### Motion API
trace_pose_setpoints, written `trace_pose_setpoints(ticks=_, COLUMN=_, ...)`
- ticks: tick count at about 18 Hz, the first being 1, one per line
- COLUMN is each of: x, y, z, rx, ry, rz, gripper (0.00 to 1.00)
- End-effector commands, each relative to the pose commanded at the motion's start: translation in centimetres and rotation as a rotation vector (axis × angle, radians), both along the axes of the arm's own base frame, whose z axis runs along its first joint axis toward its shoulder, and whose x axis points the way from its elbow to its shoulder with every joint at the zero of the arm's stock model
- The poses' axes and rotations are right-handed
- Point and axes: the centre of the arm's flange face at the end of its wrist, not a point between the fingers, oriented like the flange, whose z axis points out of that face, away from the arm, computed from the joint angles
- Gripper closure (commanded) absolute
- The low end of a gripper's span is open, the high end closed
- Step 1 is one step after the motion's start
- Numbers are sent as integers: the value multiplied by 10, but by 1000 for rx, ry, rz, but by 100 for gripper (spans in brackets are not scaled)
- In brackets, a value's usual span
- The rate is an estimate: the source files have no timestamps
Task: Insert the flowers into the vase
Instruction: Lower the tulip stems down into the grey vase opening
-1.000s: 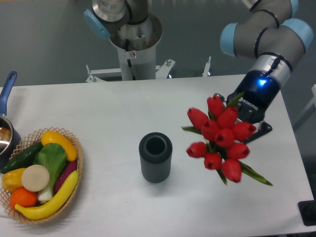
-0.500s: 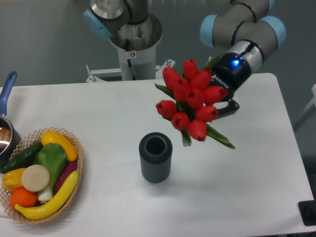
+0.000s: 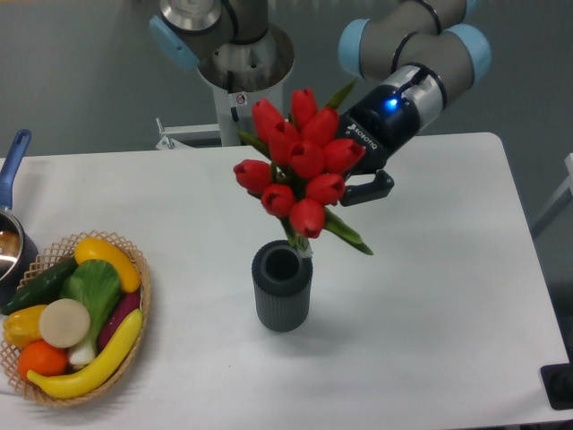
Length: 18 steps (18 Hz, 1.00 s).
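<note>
On the big white table (image 3: 421, 296), the robot is busy with the flowers. The table is the largest thing, and it holds the vase, the basket and the pot. At its far edge stands the thick metal robot base (image 3: 243, 76).

The robot's grey and blue arm (image 3: 407, 49) reaches in from the far right. Its gripper (image 3: 363, 184) sits behind the red blooms, so its fingers are mostly hidden. It seems to be squeezing the stems, since the bunch hangs in the air, but the pictures do not show the grip plainly.

The flowers (image 3: 300, 161) are red tulip buds with green leaves. They hang up in the air, near the middle of the table, tilted with the blooms leaning left and far. The stem ends point down toward the vase, likely so they can slide in first.

The basket (image 3: 143, 300) sits at the near left and is full of toy food, like a yellow banana (image 3: 94, 365) and an orange (image 3: 40, 358). A pot with a blue handle (image 3: 11, 175) peeks in at the left edge.

The vase (image 3: 282, 285) is small, dark and ribbed. It stands upright in the middle, mouth open to the top. The stem tips are just above its right rim, perhaps touching it. The flowers are not in yet.
</note>
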Motion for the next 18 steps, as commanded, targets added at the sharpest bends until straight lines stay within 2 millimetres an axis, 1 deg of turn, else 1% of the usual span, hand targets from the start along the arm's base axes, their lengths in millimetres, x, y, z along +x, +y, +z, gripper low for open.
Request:
trace_pose_setpoints(ticks=3, x=6, y=0, z=-14, rx=0, ry=0, rz=-4, gripper=64)
trace_pose_setpoints(ticks=7, x=10, y=0, z=-22, rx=-5, ry=-14, rz=-7, gripper=64)
trace_pose_setpoints(ticks=10, x=15, y=1, z=-35, rx=-17, ry=-39, rz=-11, gripper=64)
trace_pose_setpoints(ticks=12, x=14, y=1, z=-47, rx=-33, ry=-54, rz=-8, gripper=64)
trace_pose_setpoints(ticks=16, x=6, y=5, z=-75, rx=-59, ry=-25, rz=1, gripper=64)
trace_pose_setpoints(ticks=18, x=4, y=6, z=-82, rx=-77, ry=-25, rz=4, gripper=64)
